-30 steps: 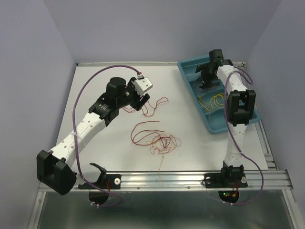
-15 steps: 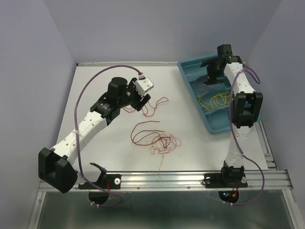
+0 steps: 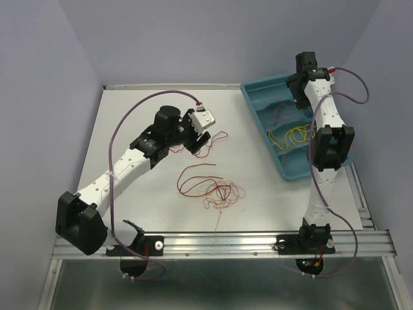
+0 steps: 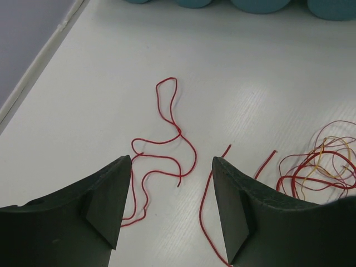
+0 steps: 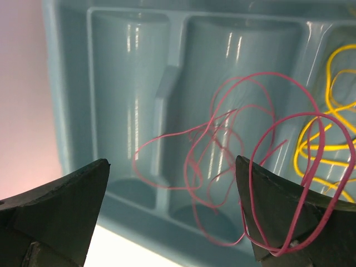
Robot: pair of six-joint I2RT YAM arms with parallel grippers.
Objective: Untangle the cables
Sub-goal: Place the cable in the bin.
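A loose tangle of red and orange cables (image 3: 219, 190) lies mid-table, at the right edge of the left wrist view as the cables (image 4: 320, 167). One curly red strand (image 4: 167, 139) lies apart, just beyond my open left gripper (image 4: 171, 158), which hovers well above the table with nothing between its fingers. From above, the left gripper (image 3: 197, 139) sits beside that strand (image 3: 211, 143). My right gripper (image 5: 172, 160) is open over the teal tray (image 5: 67, 83); a pink cable (image 5: 222, 139) lies below in a compartment, one loop resting against the right finger (image 5: 289, 222). A yellow cable (image 3: 293, 135) fills the neighbouring compartment.
The teal tray (image 3: 248, 90) stands at the back right, angled toward the table's right edge. A second red strand (image 4: 207, 206) runs along the inner side of the left gripper's right finger. Purple arm cables arc above both arms. A metal rail (image 3: 226, 242) borders the near edge.
The right arm has swung back and up toward the tray's far end, its gripper staying open. The left gripper has shifted slightly right toward the curly red strand.
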